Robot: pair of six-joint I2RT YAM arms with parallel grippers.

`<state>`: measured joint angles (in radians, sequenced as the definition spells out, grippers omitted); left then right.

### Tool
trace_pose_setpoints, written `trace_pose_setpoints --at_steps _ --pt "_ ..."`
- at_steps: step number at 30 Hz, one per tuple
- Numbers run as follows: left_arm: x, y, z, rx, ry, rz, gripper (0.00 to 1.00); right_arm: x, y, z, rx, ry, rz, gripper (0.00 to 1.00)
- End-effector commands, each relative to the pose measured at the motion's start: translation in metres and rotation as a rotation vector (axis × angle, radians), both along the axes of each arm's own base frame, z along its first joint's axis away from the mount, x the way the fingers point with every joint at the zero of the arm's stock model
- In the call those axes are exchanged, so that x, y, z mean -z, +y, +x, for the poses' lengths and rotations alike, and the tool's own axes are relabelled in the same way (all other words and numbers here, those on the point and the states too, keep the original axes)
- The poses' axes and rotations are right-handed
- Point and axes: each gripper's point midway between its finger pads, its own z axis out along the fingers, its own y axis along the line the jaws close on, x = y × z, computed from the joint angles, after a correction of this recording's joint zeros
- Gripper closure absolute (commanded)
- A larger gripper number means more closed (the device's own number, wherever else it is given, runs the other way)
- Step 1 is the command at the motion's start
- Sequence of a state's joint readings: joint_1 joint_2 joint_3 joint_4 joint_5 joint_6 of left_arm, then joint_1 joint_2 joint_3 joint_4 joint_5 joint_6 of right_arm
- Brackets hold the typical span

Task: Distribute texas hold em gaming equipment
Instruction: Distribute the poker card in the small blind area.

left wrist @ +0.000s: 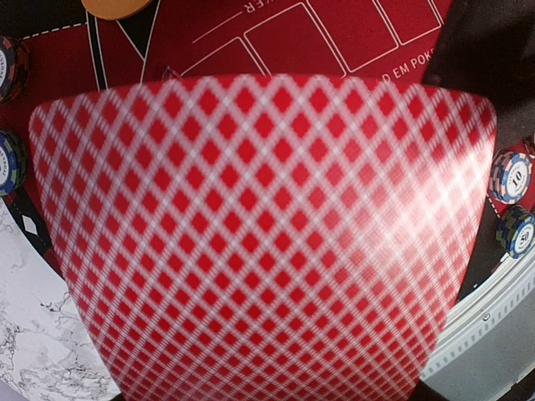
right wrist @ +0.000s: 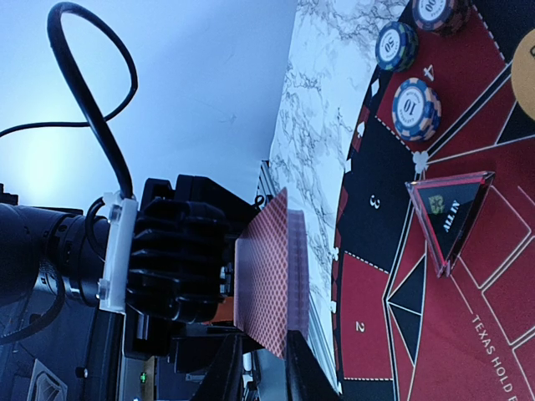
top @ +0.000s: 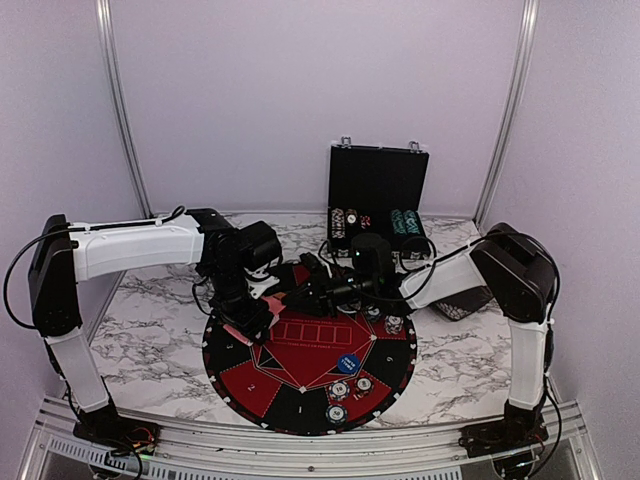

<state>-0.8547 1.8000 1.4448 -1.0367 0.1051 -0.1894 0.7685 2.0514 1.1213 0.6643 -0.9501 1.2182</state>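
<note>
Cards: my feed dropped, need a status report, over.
Left pincer clamped on red-backed cards, above mat. Right pincer close by, state unclear. Chips, triangular marker on mat.

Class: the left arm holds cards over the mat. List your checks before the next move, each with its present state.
1. Grip: left gripper clamps the red diamond-backed deck of playing cards: ok.
2. Jaws of right gripper, open or shut: cannot tell.
3. Surface: round red-and-black mat lies flat on white marble table: ok.
4. Marker: clear triangular ALL IN marker on mat, apart from deck: ok.
5. Chips: striped-edge poker chips rest on mat: ok.
</note>
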Motion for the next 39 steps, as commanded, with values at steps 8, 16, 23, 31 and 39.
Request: trace_pose_setpoints --at_steps 8,16,23,31,39 --pt "-0.024 -0.006 0.005 0.015 -0.052 -0.071 0.46 -0.009 0.008 0.001 -0.004 -0.033 0.019 0.83" --pt "-0.025 -0.006 0.005 0.016 -0.054 -0.074 0.46 -0.008 0.013 -0.001 -0.017 -0.033 0.018 0.83" --pt "-0.025 -0.007 0.005 0.017 -0.054 -0.077 0.46 -0.008 0.016 -0.004 -0.026 -0.031 0.018 0.83" --pt "-0.024 -0.006 0.005 0.017 -0.052 -0.074 0.46 -0.010 0.016 -0.002 -0.020 -0.028 0.023 0.92" --pt "-0.023 -0.004 0.005 0.012 -0.055 -0.070 0.46 -0.016 0.005 0.006 0.009 -0.029 0.031 1.00"
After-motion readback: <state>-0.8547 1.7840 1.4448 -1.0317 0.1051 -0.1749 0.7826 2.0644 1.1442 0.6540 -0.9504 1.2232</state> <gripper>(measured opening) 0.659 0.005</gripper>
